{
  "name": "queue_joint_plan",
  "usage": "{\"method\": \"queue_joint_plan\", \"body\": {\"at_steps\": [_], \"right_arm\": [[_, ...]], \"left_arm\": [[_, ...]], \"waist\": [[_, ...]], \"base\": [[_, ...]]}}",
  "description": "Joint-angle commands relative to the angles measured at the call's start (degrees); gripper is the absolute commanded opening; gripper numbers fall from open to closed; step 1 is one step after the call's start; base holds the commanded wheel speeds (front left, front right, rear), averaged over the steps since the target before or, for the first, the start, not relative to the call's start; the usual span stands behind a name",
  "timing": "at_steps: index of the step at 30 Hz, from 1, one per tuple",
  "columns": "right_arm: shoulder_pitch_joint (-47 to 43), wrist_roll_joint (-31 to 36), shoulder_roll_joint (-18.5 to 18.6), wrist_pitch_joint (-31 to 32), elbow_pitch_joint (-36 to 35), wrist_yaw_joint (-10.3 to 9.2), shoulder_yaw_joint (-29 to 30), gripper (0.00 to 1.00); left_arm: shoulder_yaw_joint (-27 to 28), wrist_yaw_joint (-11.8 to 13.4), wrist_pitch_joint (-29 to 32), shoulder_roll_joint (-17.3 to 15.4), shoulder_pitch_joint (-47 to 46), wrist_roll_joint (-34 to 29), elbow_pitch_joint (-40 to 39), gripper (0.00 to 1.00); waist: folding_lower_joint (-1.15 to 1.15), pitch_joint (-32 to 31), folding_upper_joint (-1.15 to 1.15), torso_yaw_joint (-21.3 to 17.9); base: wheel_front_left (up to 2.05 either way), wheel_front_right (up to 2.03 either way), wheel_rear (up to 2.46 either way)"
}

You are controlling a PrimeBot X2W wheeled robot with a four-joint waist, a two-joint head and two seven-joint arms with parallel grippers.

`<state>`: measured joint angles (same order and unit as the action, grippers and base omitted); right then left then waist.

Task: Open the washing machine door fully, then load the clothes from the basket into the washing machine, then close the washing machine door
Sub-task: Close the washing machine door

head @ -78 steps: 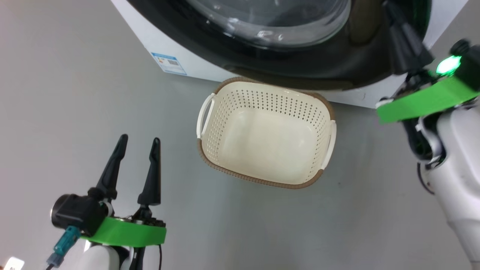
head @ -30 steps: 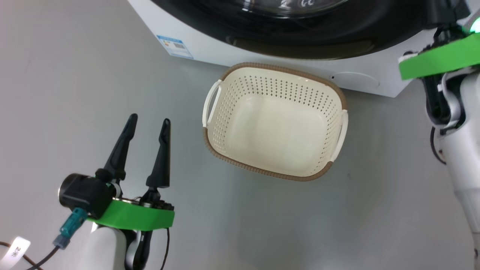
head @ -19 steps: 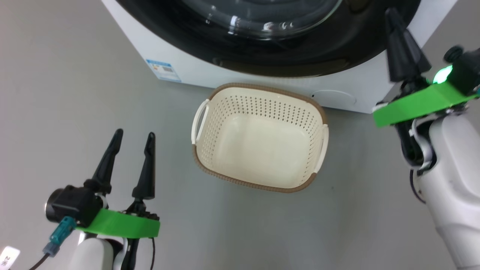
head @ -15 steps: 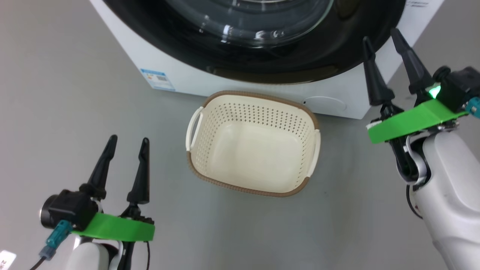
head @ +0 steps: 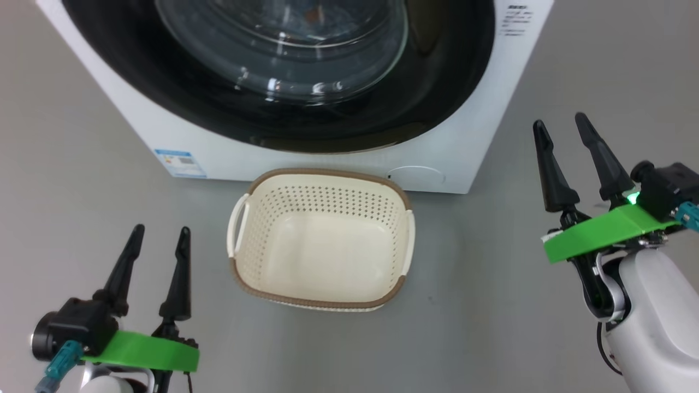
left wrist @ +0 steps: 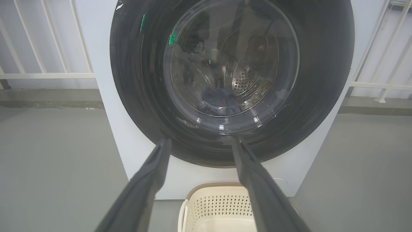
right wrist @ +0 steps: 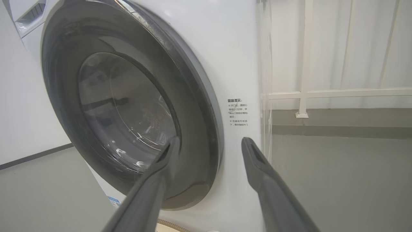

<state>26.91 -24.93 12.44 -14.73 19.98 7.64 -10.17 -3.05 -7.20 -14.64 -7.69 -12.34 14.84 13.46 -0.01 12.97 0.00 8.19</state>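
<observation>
Though rimmed in woven-look brown, the rounded basket (head: 327, 204) is perforated plastic.

washing machine (right wrist: 235, 64) notice (right wrist: 237, 112), blue label (head: 180, 162), both illegible

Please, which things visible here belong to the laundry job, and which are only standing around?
Part of the job:
washing machine
washing machine door, closed
basket, empty
clothes, a bluish bundle seen behind the door glass

Only standing around:
white railing
grey floor
</observation>
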Motion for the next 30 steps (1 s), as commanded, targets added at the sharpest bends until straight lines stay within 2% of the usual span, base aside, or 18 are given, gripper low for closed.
{"method": "queue_joint_plan", "body": {"at_steps": [1, 17, 30], "right_arm": [[-2.22, -0.46, 0.00, -0.27, -1.71, -0.15, 0.01, 1.00], [-9.87, -0.66, 0.24, -0.27, -2.14, -0.15, 2.89, 1.00], [-14.57, -0.71, 0.26, -0.27, -3.05, -0.15, 4.76, 1.00]], "left_arm": [[2.54, -0.29, -0.36, -1.93, 0.55, -0.52, -0.44, 1.00], [6.43, -0.29, -0.36, -2.58, 3.27, -0.42, 2.13, 1.00], [9.07, -0.29, -0.36, -2.71, 5.92, -1.39, 3.82, 1.00]], "waist": [[0.01, -2.13, 0.00, -2.94], [0.01, -5.37, 0.00, -8.54], [0.01, -8.13, 0.00, -11.13]], "base": [[0.00, 0.00, 0.00], [0.00, 0.00, 0.00], [0.00, 0.00, 0.00]]}}
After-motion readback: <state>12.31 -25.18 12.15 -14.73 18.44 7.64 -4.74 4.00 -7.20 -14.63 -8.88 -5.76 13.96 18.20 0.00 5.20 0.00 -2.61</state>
